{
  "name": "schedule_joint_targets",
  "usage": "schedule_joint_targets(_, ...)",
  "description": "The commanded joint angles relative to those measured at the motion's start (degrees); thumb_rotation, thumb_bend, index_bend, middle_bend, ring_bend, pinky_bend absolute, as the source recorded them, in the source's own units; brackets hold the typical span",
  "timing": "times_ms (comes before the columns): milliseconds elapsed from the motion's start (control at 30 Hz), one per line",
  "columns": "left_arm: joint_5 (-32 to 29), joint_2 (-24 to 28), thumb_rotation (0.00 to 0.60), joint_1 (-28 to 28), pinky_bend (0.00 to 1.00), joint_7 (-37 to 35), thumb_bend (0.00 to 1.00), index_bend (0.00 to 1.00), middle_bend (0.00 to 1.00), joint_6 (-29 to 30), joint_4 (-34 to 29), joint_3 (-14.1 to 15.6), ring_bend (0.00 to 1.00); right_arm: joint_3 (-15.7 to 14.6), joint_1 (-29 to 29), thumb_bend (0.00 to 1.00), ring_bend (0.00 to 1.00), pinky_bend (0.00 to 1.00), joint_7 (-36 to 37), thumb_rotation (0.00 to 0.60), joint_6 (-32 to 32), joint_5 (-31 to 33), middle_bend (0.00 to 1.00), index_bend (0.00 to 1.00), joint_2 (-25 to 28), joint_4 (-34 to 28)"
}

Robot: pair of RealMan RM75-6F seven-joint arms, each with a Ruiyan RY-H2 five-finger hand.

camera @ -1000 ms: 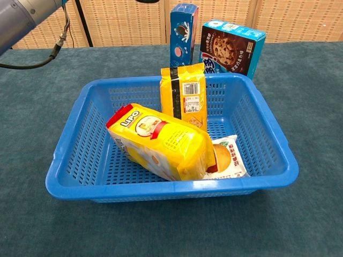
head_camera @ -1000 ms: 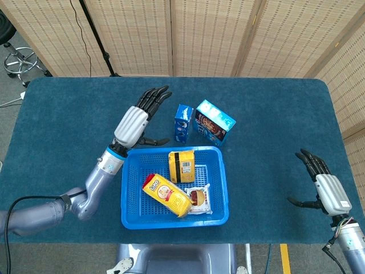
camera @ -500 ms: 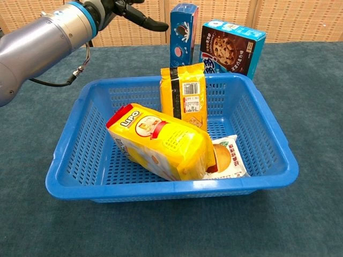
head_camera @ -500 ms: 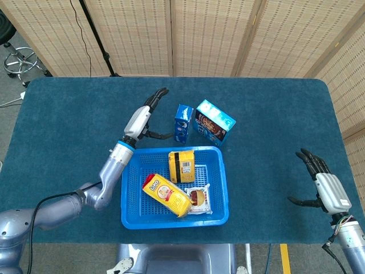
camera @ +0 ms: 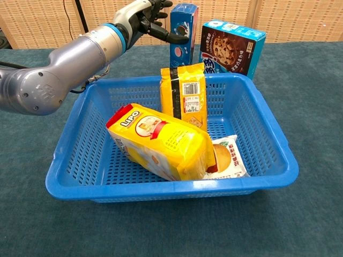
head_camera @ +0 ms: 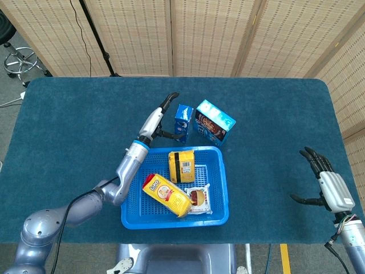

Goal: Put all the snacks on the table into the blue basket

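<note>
Head view: left hand (head_camera: pixel 157 117) has swung in from the open table toward the Oreo box (head_camera: pixel 183 123) over the last second, turning edge-on, and now sits just beside the box's left face, fingers spread, thumb reaching to the box. Chest view shows the thumb (camera: pixel 174 37) at or on the box front; contact likely, but no closed grasp visible, nothing lifted, so the hand counts as empty and apart-fingered. Oreo box stands upright on the table just behind the basket (head_camera: pixel 219 212), with the cookie box (head_camera: pixel 214 122) just beside it on the right; neither has moved. Already in the basket: yellow bag (head_camera: pixel 182 165) upright at the back, Lipo pack (head_camera: pixel 165 195) tilted, small wrapped cake (head_camera: pixel 198 198). Right hand (head_camera: pixel 331 188) holds nothing, fingers spread, hovering near the table's right edge, shifted only slightly. Reading: approach done, grasp on the Oreo box about to begin; two boxes remain outside.
</note>
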Motion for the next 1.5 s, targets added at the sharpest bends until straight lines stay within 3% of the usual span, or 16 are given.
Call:
schedule_joint_targets(33,-0.9,-1.4,0.600,-1.0,0.11,-0.8,0.25,0.03,0.01,-1.2,1.9,-0.9,0.02,0.0,0.1,0.00,0.00,0.00,0.2,0.600,-0.1,0.0,0.00,0.00,0.0,0.1)
schedule_joint_targets(167,-1.3,-2.0,0.600,-1.7,0.28,-1.6,0.45,0.30,0.23,-2.3,2.9,-1.5,0.22,0.0,0.1,0.00,0.00,0.00,0.2,0.600,-0.1,0.0,0.00,0.00,-0.1,0.3)
schedule_joint_targets(300,-2.1,-3.1,0.600,-2.2,0.38,-0.9,0.51,0.51,0.42,-1.6,4.4,-2.6,0.35,0.0,0.1,0.00,0.00,0.00,0.3,0.600,-0.2,0.0,0.00,0.00,-0.1,0.3)
schedule_joint_targets(467,-3.1,-3.4,0.600,-2.7,0.40,0.3,0.53,0.59,0.48,-1.0,5.0,-3.8,0.40,0.0,0.2,0.00,0.00,0.00,0.0,0.600,-0.3,0.0,0.00,0.00,-0.2,0.3)
schedule_joint_targets(700,-2.3,-0.5,0.600,-0.9,0.41,0.6,0.54,0.60,0.49,3.0,1.2,-4.5,0.41,-0.2,0.2,0.00,0.00,0.00,-0.7,0.600,-0.4,-0.2,0.00,0.00,-0.4,0.1)
schedule_joint_targets(933,2.2,10.5,0.600,4.7,0.42,1.4,0.53,0.60,0.49,10.2,-14.2,-4.0,0.42,-0.6,0.4,0.00,0.00,0.00,-1.4,0.600,-0.4,-1.2,0.00,0.00,-0.7,-0.5)
schedule_joint_targets(1100,6.2,21.9,0.600,10.2,0.43,3.3,0.53,0.61,0.50,14.6,-32.6,-3.0,0.42,-0.8,0.2,0.00,0.00,0.00,-2.3,0.600,0.1,-1.7,0.00,0.00,-0.7,-1.3)
schedule_joint_targets(1267,8.9,29.3,0.600,13.7,0.43,3.8,0.53,0.62,0.50,16.1,-45.6,-1.9,0.43,-0.9,0.0,0.00,0.00,0.00,-2.7,0.600,0.7,-2.0,0.00,0.00,-0.5,-2.1)
schedule_joint_targets(1500,11.9,33.8,0.600,15.7,0.43,3.5,0.53,0.64,0.52,15.6,-54.7,0.9,0.44,-0.9,-0.2,0.00,0.00,0.00,-2.4,0.600,1.3,-2.4,0.00,0.00,-0.3,-2.4)
